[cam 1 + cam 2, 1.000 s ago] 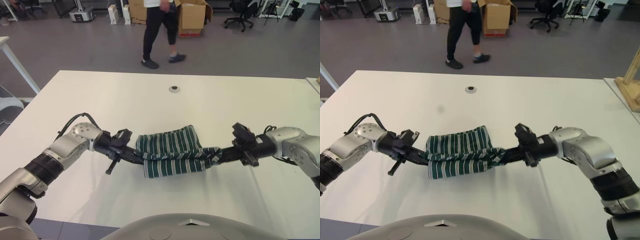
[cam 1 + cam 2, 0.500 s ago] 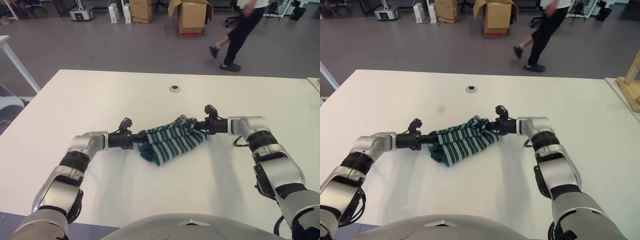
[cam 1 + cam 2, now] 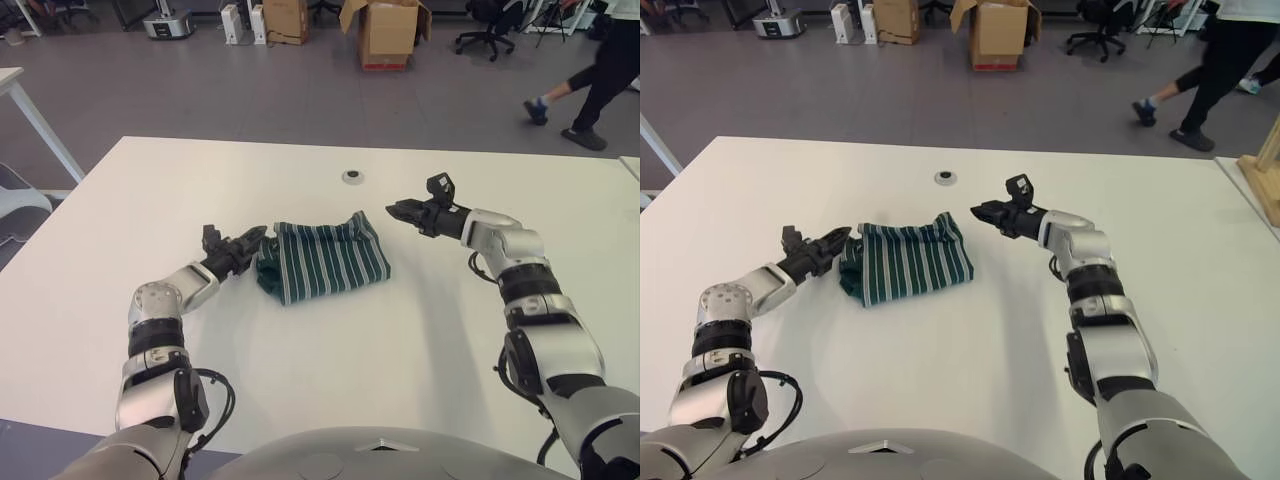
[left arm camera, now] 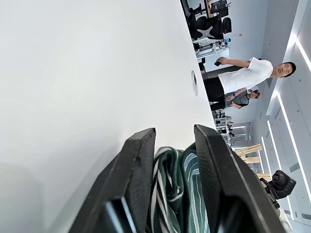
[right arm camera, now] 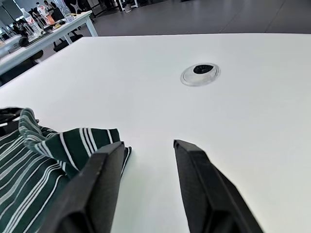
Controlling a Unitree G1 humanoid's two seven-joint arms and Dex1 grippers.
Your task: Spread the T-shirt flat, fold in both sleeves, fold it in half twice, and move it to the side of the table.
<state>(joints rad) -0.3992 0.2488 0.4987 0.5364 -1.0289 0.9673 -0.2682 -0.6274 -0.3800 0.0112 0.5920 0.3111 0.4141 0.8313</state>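
The green-and-white striped T-shirt [image 3: 325, 262] lies folded into a small rectangle on the white table [image 3: 330, 380], a little left of the middle. My left gripper [image 3: 250, 240] stands open at the shirt's left edge, and in the left wrist view the striped cloth [image 4: 171, 170] shows between its fingers [image 4: 138, 165]. My right gripper [image 3: 395, 210] is open, just above the table and a short way right of the shirt's far right corner. In the right wrist view the shirt [image 5: 43, 165] lies beside that gripper [image 5: 149, 145], apart from it.
A round cable grommet [image 3: 351, 177] sits in the table beyond the shirt. Bare tabletop stretches to both sides and to the front. A wooden frame [image 3: 1265, 170] stands off the table's right edge. Cardboard boxes [image 3: 385, 35] stand on the floor behind.
Both grippers have let go of the shirt and opened. The shirt, bunched between them before, now lies flat and folded. The right gripper has moved somewhat to the left and farther away.
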